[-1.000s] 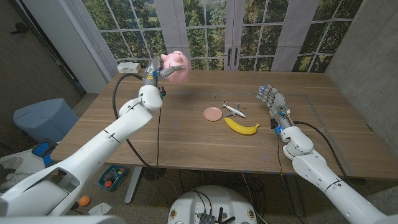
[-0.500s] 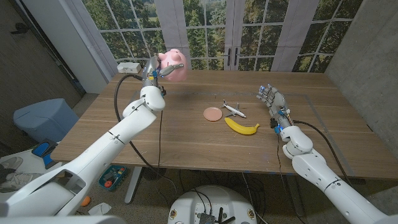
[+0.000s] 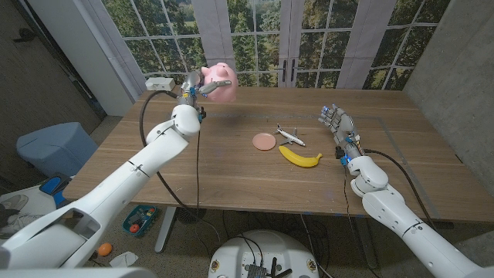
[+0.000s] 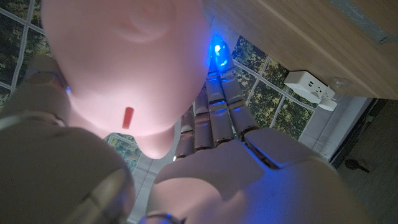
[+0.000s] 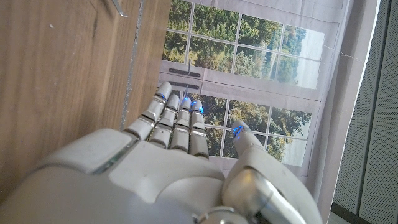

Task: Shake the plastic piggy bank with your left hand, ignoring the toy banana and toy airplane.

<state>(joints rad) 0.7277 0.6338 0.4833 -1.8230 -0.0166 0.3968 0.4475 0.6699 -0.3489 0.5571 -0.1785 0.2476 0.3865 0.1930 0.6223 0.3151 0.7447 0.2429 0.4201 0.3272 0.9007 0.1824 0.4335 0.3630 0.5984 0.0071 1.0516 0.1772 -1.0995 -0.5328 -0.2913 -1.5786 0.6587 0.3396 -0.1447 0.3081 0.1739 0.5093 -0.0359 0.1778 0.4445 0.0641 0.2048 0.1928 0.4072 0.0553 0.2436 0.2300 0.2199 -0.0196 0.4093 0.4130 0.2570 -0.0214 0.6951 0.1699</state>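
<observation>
Head view shows the left hand (image 3: 193, 89) gripping the plastic piggy bank (image 3: 218, 81) aloft, well apart from the toy banana (image 3: 299, 157) (shaking looks under way, set-down left), while the right hand (image 3: 337, 123) stands empty beyond it, fingers loosely together.

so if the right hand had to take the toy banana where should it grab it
Probably across the middle of the toy banana, coming from above. It lies flat on the table, curve bowed toward the robot, ends tapering, so the middle is thickest. The toy airplane sits close behind, so avoid the far side.
</observation>
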